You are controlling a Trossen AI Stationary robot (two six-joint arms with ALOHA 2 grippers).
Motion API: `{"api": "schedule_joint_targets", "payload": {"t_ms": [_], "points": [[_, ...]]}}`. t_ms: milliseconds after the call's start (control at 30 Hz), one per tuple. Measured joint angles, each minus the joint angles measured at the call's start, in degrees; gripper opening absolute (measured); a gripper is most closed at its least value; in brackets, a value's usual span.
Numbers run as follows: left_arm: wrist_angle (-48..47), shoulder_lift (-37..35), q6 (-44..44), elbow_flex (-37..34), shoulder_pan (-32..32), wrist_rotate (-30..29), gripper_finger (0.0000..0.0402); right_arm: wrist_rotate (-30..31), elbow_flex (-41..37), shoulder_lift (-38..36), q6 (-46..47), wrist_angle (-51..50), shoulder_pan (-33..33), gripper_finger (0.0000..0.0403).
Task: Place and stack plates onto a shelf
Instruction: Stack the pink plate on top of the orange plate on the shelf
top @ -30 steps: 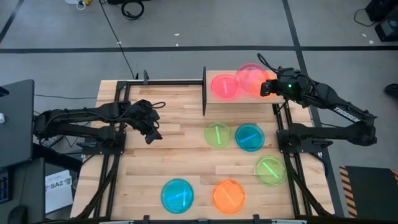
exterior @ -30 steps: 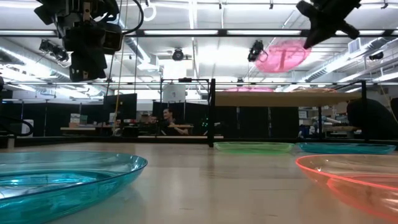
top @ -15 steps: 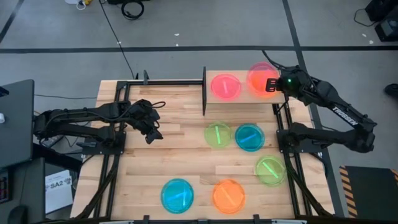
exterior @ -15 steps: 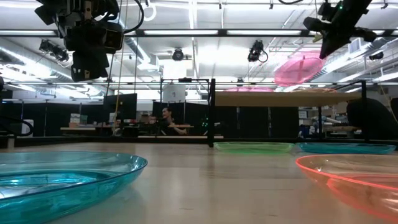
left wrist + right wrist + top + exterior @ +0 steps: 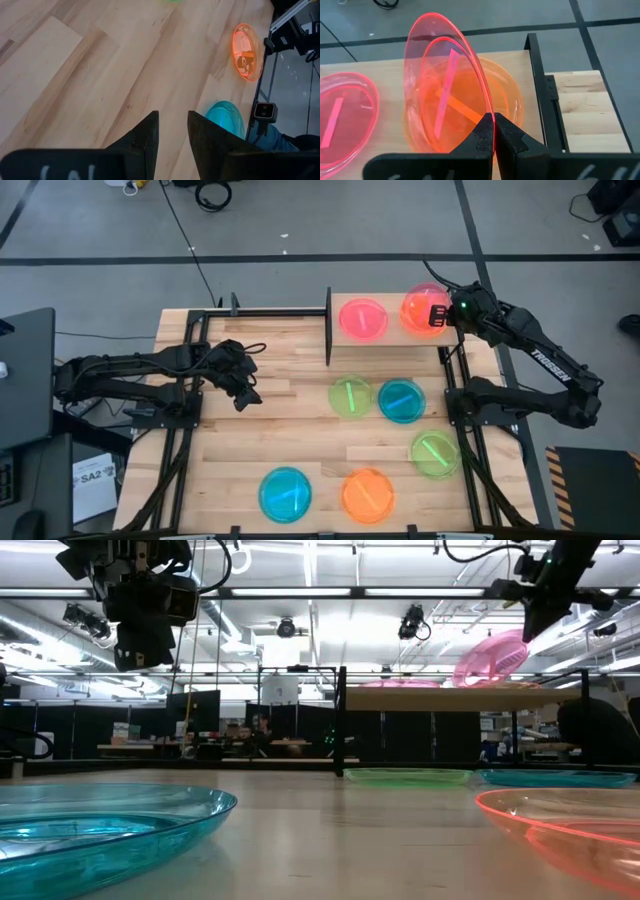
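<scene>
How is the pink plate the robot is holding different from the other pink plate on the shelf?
The held pink plate is tilted up on edge; the other pink plate lies flat on the shelf.
The held one is pinched at its rim by the right gripper; the other is touched by nothing.
The held one hangs over an orange plate; the other sits alone on the board.
Both are round, see-through pink and look the same size.

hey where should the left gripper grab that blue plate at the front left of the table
Grip the blue plate by its raised rim, coming down from above with one finger inside and one outside. It lies flat, so only the thin upturned edge gives a hold. The side nearest the left gripper looks easiest to reach.
</scene>
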Motion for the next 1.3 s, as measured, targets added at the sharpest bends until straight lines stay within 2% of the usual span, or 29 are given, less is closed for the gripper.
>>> {"api": "schedule_joint_targets", "payload": {"t_ms": [467,833,1300], "points": [[0.00,0.00,0.00,0.00,0.00,0.00,0.0110,-1.59,-0.02,0.81,-0.13,0.77,-3.14,0.0011],[0.00,0.00,0.02,0.00,-0.02,0.00,0.0110,-7.16,-0.02,-1.71,-0.58,0.59,-8.06,0.0011],[0.00,0.00,0.08,0.01,-0.02,0.00,0.0110,-11.99,-1.19,-2.15,-1.65,3.52,-8.38,0.0010]]}}
